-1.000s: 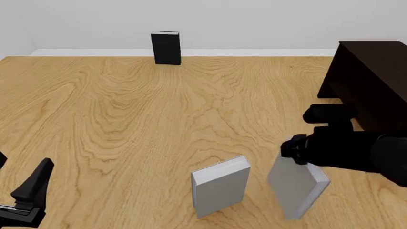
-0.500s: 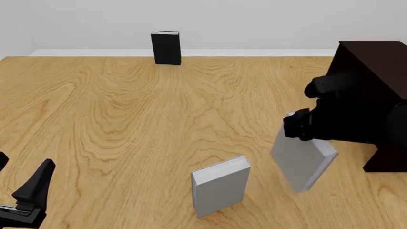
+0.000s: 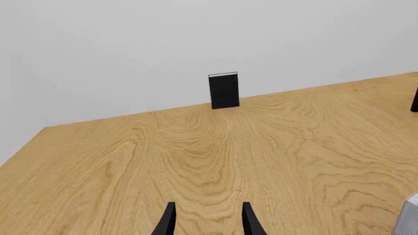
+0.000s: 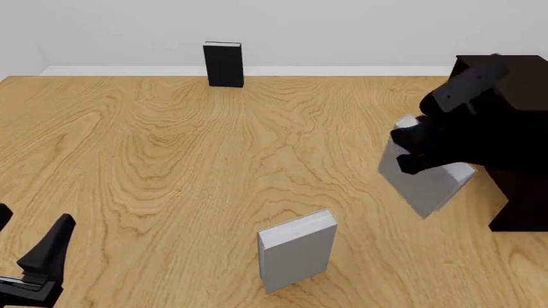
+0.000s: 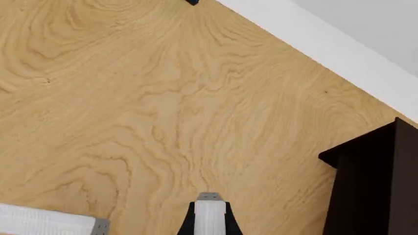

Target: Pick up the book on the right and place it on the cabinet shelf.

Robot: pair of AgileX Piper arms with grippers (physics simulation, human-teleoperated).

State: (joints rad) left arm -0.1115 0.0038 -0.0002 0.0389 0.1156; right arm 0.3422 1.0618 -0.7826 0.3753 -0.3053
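My left gripper (image 4: 30, 260) sits low, fingers spread, holding nothing. Spare grey book (image 4: 296, 251) stands left of cabinet (image 4: 505, 96). My right gripper (image 4: 409, 149) pinches the book (image 4: 425, 181), tilted, off table, just left of cabinet.

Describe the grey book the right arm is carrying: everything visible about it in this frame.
The book is a plain light-grey, thick rectangular block with no marks and paler page edges. It hangs tilted in the air, clear of the wooden table, gripped at its upper end by the right gripper. In the front view it sits just in front of the dark cabinet, not yet on a shelf. The right wrist view shows its narrow edge between the fingers.
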